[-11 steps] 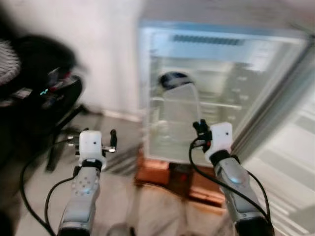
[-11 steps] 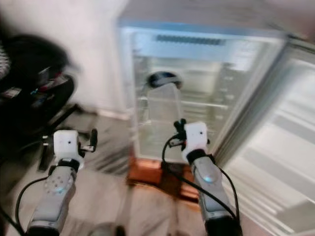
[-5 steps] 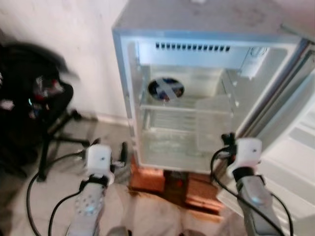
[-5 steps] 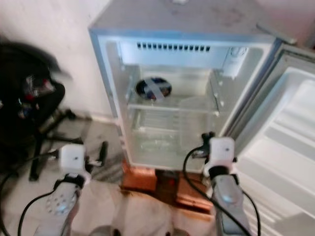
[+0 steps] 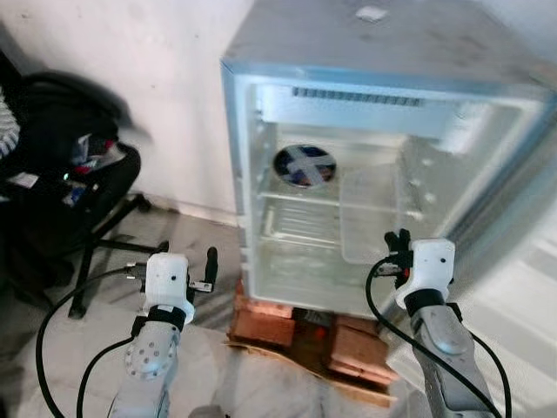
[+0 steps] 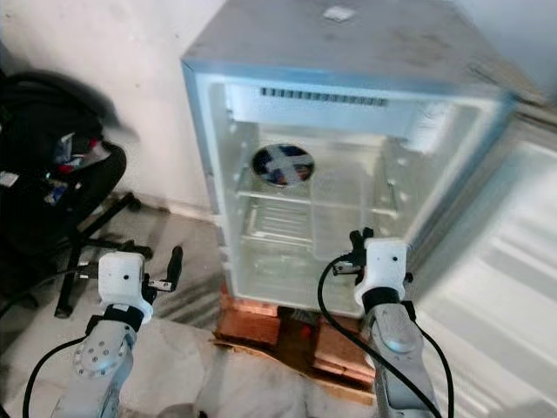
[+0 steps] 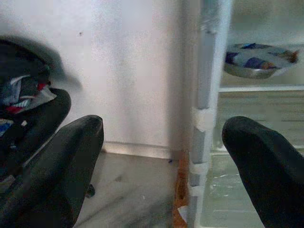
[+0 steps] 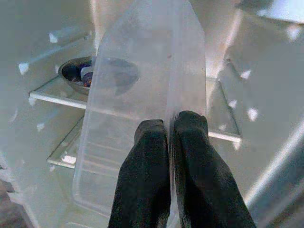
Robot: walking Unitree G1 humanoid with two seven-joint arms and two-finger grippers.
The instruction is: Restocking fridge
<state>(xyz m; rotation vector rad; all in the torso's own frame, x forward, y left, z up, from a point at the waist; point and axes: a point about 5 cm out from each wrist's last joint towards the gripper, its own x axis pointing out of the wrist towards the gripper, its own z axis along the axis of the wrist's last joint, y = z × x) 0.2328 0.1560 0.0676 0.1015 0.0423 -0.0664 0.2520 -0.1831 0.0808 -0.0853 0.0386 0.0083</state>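
A small silver fridge (image 5: pixel 383 52) stands open on bricks, its white shelves lit. A blue-patterned bowl (image 5: pixel 305 165) sits on the upper shelf. My right gripper (image 5: pixel 398 244) is shut on the edge of a clear plastic container (image 5: pixel 370 213), held upright in front of the fridge's right half. In the right wrist view the two fingers (image 8: pixel 147 156) pinch the container wall (image 8: pixel 142 71), with the bowl (image 8: pixel 78 71) behind it. My left gripper (image 5: pixel 209 266) is open and holds nothing, low beside the fridge's left wall (image 7: pixel 209 71).
A black office chair (image 5: pixel 61 192) piled with clutter stands at the left against the white wall. Red bricks (image 5: pixel 278 322) and cardboard lie under the fridge. The fridge door (image 6: pixel 496 261) hangs open at the right. Cables trail from both arms.
The camera has swung and the picture has sharpened. My right gripper keeps its hold on the clear container in front of the open fridge. The left gripper stays open.
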